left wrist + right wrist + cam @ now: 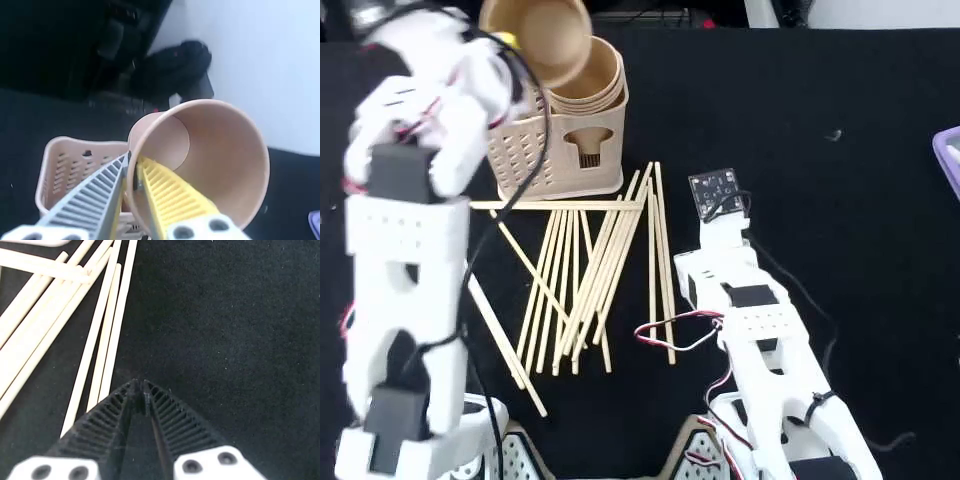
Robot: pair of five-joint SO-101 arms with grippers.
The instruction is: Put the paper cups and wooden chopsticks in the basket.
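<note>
The left jaws pinch the rim of a paper cup [215,155] (one inside, one outside), tilted over the basket [65,165]. The right jaws are pressed together, wooden chopsticks [35,330] just beside their tips.

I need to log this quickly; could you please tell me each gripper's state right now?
Left gripper: shut on the rim of the paper cup.
Right gripper: shut, holding nothing.

The left gripper [131,162] is hanging high, pinching a cup [220,160] by its rim, while the right gripper [139,387] is sitting low, fingers pressed together.
</note>
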